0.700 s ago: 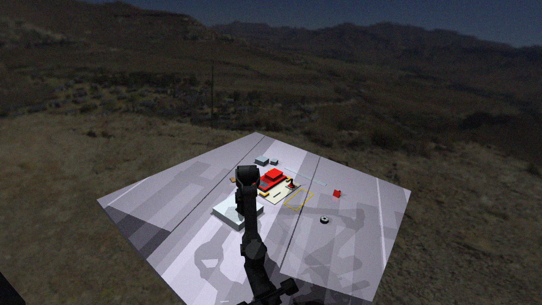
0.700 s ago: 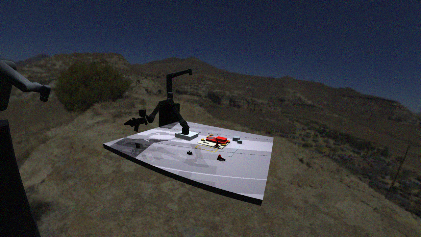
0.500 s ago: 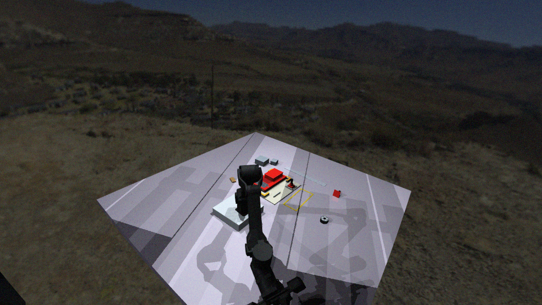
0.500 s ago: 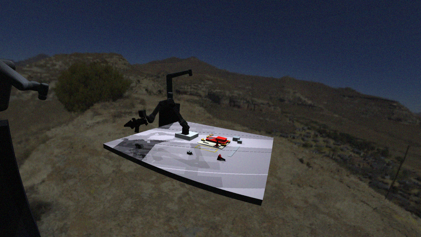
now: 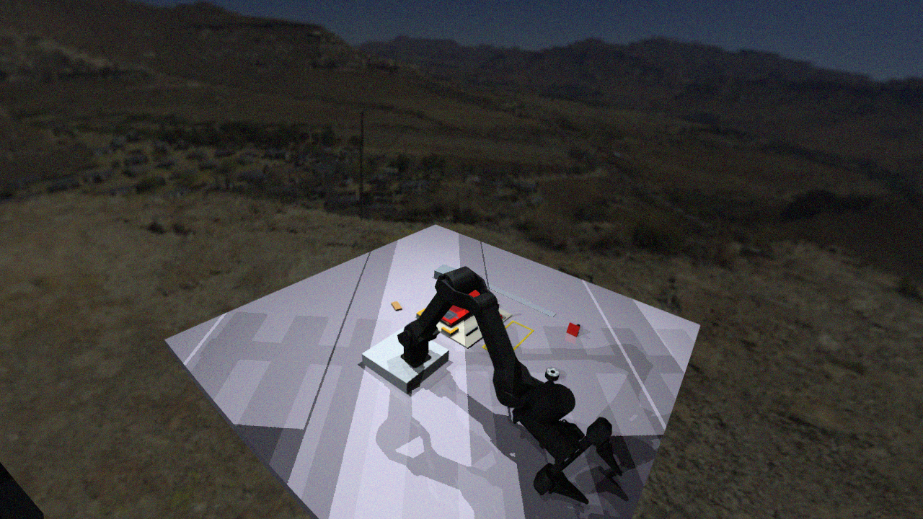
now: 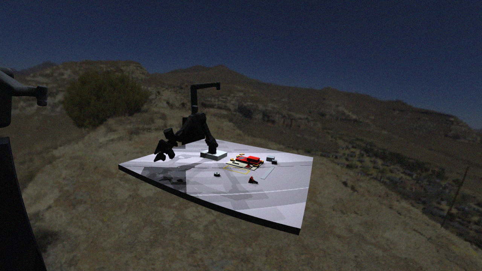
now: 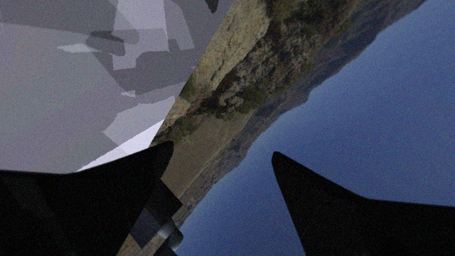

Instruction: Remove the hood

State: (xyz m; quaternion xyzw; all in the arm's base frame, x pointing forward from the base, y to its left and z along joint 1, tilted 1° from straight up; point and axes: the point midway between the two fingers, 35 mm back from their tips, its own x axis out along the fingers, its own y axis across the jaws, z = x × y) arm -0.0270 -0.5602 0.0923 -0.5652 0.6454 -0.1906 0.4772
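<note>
Position of the arm and workpiece at the approach step, 1 arm shown. The gripper [image 5: 604, 484] [image 6: 165, 157] [image 7: 224, 151] hangs over the near part of the table [image 5: 412, 500] [image 6: 269, 202] [image 7: 43, 107], well apart from the toy car [image 5: 455, 314] [image 6: 241, 159]; its 2 fingers are spread wide with nothing between them. The car, red, sits on a pale board [image 5: 472, 346] [image 6: 256, 169], partly hidden by the arm in the top view. The hood appears to be still on the car, though its outline is too small to tell from the rest of the red body. The marked area, taken to be the yellow outline [image 5: 523, 344] [image 6: 241, 172], lies just beside the board, and no hood is seen inside it. The step in hand is judged to be reaching for the hood, with grasp, removal and placing all undone. The next move calls for swinging the gripper across to the car, turning the fingers downward, and aligning them on either side of the hood before any closing; a low path could knock the black-and-white wheel-like piece [image 5: 551, 373] [image 6: 216, 174].
</note>
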